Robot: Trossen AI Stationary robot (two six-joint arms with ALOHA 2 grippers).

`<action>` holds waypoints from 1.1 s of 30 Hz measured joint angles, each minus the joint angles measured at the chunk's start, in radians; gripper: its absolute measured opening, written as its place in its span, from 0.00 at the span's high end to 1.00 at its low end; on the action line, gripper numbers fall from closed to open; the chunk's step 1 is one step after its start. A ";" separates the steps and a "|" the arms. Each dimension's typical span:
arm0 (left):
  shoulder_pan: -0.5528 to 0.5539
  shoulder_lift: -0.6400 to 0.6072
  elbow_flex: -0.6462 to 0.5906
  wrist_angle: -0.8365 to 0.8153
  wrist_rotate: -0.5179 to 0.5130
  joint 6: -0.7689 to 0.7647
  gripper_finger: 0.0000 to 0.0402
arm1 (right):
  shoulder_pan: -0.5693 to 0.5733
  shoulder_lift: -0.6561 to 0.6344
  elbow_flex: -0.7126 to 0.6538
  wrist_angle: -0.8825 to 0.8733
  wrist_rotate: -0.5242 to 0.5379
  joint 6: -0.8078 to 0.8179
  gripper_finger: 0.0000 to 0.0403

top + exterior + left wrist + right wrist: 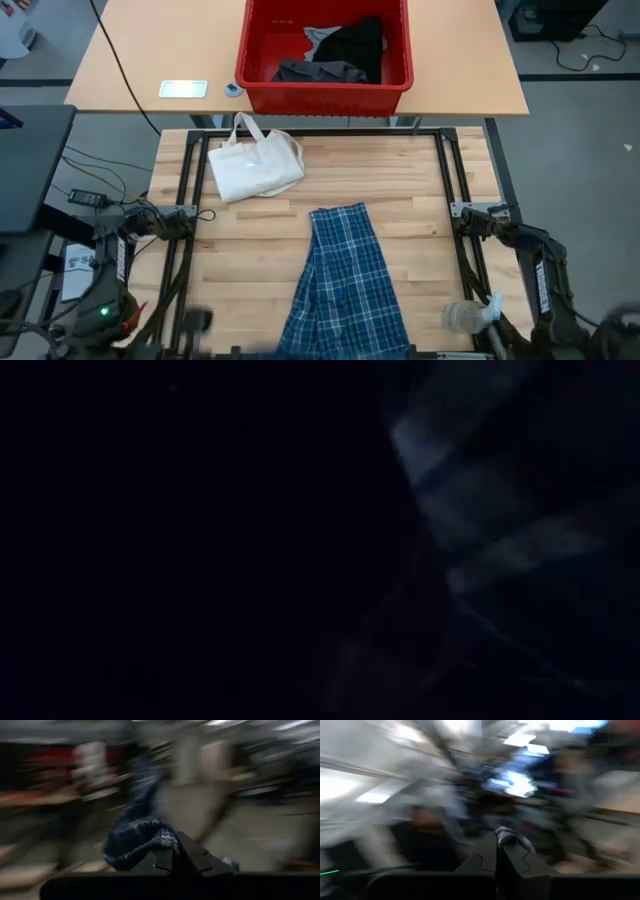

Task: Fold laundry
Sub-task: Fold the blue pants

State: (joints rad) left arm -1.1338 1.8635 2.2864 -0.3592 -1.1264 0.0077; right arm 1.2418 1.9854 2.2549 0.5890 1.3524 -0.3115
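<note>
Both grippers are clamping shut on cloth: the left gripper (172,857) is pinching a bunch of the blue-and-white plaid garment (345,285), and the right gripper (498,852) is nipping a small tuft of the same fabric. Only the high view is showing the garment's lie — stretching from table centre toward six o'clock — with the red bin (325,88) holding dark garments (345,50) at twelve o'clock and the tote bag (255,165) at about ten. The low view is covered in darkness.

One blue-and-white plaid garment (345,285) lies on the wooden surface (420,190). One cream tote bag (255,165) sits near it. One red bin (325,55) stands on the far surface, with what look like three pieces in it: a black garment (358,42), a dark grey garment (320,72) and a light grey one (320,38). Two arms, two end effectors.
</note>
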 joint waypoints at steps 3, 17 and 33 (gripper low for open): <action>0.023 -0.021 0.000 -0.205 -0.199 -0.117 0.97 | -0.032 -0.033 -0.004 -0.001 0.211 -0.146 0.98; 0.332 -0.069 0.000 -1.012 -0.025 -0.724 0.97 | -0.247 -0.231 -0.016 -0.174 0.219 -0.400 0.98; 0.376 -0.278 0.000 -0.985 0.011 -0.497 0.97 | -0.480 -0.171 -0.016 -0.424 0.218 -0.399 0.98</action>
State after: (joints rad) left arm -0.7578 1.5852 2.2864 -1.3439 -1.1155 -0.4889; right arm 0.7622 1.8145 2.2391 0.1645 1.5700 -0.7102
